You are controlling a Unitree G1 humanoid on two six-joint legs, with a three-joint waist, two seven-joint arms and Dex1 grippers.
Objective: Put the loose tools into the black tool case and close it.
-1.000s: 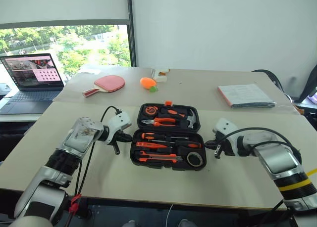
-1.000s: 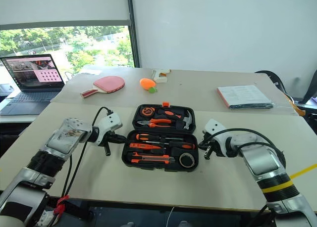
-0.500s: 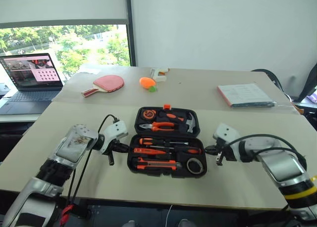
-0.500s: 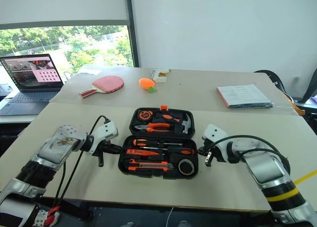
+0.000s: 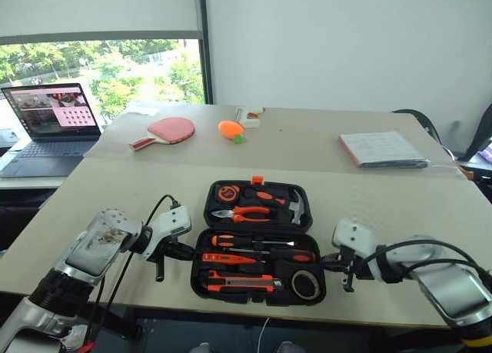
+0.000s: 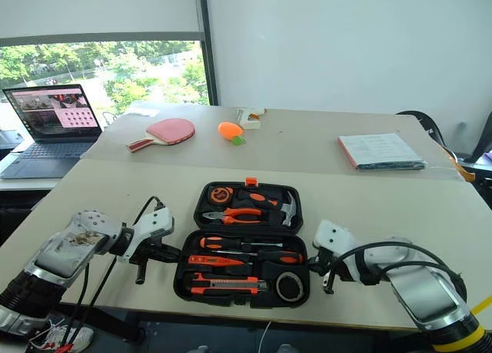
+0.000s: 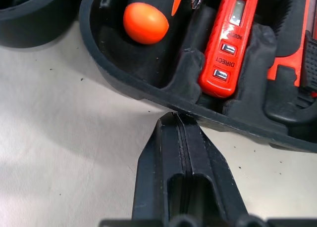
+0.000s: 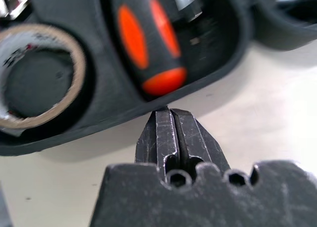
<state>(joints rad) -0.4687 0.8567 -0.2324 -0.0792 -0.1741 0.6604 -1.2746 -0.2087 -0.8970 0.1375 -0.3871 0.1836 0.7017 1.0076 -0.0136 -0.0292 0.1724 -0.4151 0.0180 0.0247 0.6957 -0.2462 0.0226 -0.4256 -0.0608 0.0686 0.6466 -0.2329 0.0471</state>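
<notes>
A robot stands at a table with both arms low, one on each side of an open black tool case (image 5: 257, 241). Nearest, the left gripper (image 7: 177, 119) has its two black fingers pressed together, holding nothing, tips right at the case's near-left rim. The right gripper (image 8: 168, 113) matches it, fingers together and empty, tips at the near-right rim; contact looks likely on both sides but cannot be confirmed. Just past the left fingertips lie a round orange handle end (image 7: 145, 22) and a slim orange tester screwdriver (image 7: 229, 44) in their recesses. Just past the right fingertips sit an orange-and-black screwdriver handle (image 8: 147, 49) and a roll of tape. Farther off, the lid half (image 5: 259, 198) lies flat, holding pliers and a hammer. The risk: narrow closed fingertips may slip on the rim and shove the case, jolting tools loose, so the lid jams on closing.
</notes>
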